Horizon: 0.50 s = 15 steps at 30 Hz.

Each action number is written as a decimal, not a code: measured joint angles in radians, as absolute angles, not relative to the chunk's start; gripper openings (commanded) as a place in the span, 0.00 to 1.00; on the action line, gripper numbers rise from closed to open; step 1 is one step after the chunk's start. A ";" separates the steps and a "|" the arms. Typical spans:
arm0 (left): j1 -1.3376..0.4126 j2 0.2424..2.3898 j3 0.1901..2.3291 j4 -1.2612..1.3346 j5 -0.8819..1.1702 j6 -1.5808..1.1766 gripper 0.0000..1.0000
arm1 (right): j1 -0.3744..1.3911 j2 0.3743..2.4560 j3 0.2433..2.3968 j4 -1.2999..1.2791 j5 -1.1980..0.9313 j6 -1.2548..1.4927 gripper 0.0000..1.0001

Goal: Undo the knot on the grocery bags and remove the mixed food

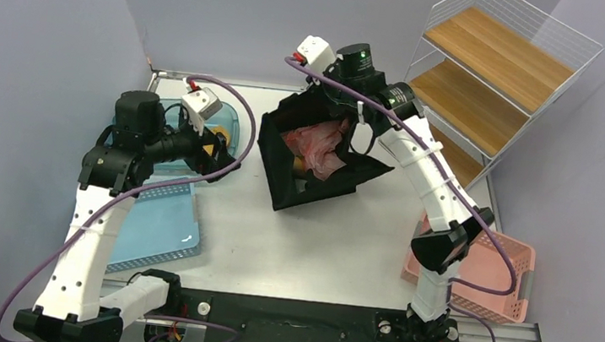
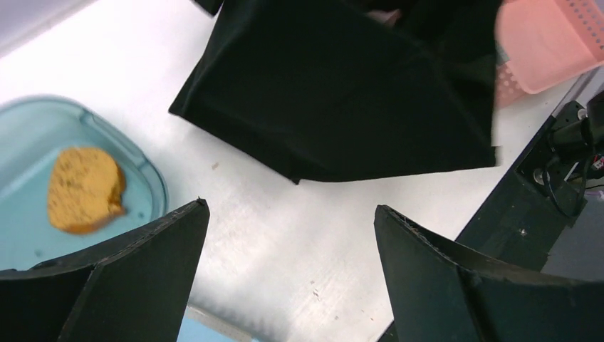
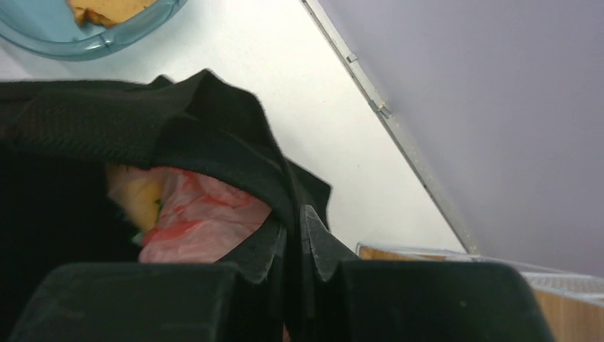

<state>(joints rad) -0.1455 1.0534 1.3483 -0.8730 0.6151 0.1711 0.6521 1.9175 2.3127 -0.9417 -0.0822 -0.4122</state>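
Observation:
A pink grocery bag [image 1: 319, 146] lies crumpled inside a stiff black tote [image 1: 314, 185] in the middle of the table. My right gripper [image 3: 292, 217] is shut on the tote's far fabric rim [image 3: 214, 135], and the same gripper [image 1: 341, 107] shows from above at that edge. Pink plastic [image 3: 203, 221] sits just left of the fingers, with something yellow [image 3: 135, 196] beside it. I cannot make out the knot. My left gripper [image 2: 292, 210] hangs open over bare table, left of the tote [image 2: 342, 92], with nothing between its fingers. From above, that gripper [image 1: 228, 161] is near the dish.
A teal dish [image 1: 232, 121] holding a brown bread-like piece [image 2: 85, 189] sits at the back left. A blue tray [image 1: 158, 224] lies at the near left. A pink basket [image 1: 495, 280] stands at the near right, a wire rack with wooden shelves [image 1: 496, 68] at the back right.

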 measured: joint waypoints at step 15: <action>-0.724 0.996 1.389 -0.780 0.592 0.506 0.40 | 0.627 1.718 1.929 -0.883 -0.094 -0.187 0.00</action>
<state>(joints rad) -0.7238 0.9962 1.3891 -0.7803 0.5919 0.5064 0.6270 1.7176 1.9285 -0.8829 -0.0940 -0.1867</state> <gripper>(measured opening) 0.492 0.029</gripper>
